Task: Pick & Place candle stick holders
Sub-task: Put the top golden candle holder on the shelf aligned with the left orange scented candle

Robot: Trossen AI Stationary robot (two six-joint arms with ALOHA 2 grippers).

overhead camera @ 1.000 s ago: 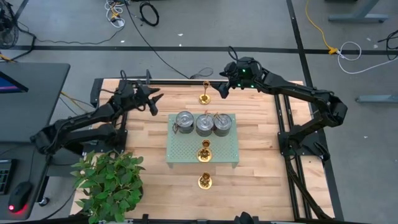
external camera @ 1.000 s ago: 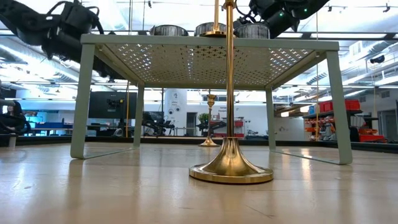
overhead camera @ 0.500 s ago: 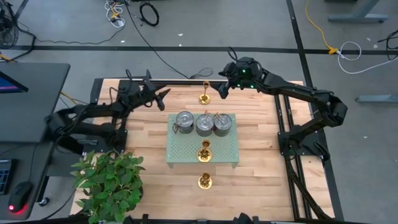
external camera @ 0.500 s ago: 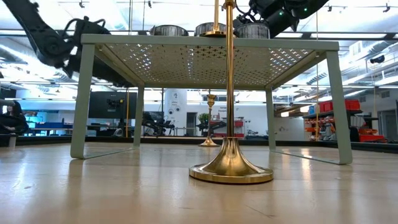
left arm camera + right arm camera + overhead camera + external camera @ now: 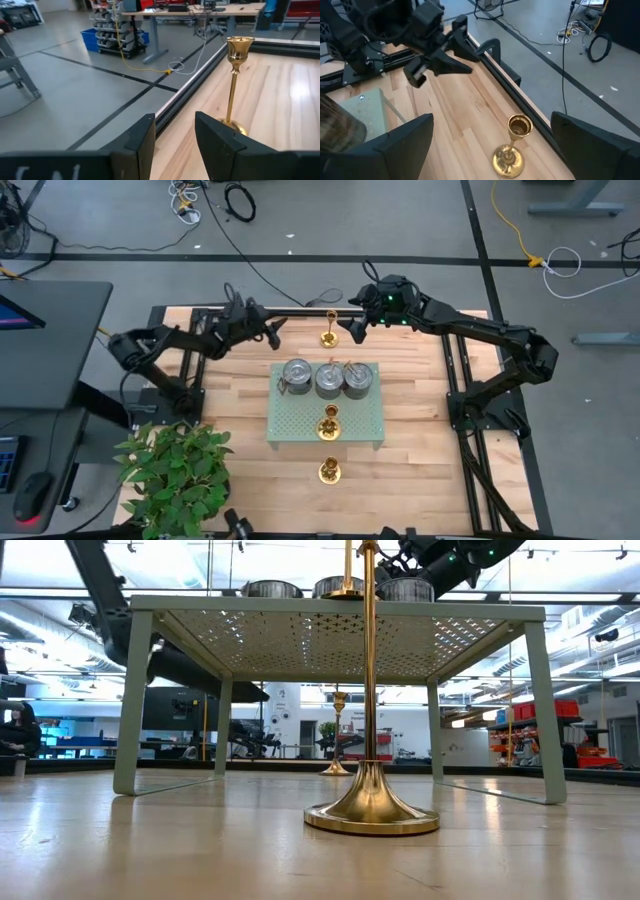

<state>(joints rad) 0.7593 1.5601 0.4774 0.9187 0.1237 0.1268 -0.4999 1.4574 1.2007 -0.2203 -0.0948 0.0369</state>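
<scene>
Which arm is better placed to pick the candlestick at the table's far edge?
Likely right: its open end effector hangs beside the far candlestick; the left end effector, also open, is farther off.

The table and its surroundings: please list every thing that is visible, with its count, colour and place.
candle stick holders: three, gold; one at the table's far edge, one on the rack, one on the wood at the near edge.
rack: one, pale green, perforated, table centre.
tins: three, grey metal, in a row on the rack's far side.
plant: one, green, near-left corner.
table: one, light wood.
left gripper: black, open, left of the far holder.
right gripper: black, open, right of it.
</scene>
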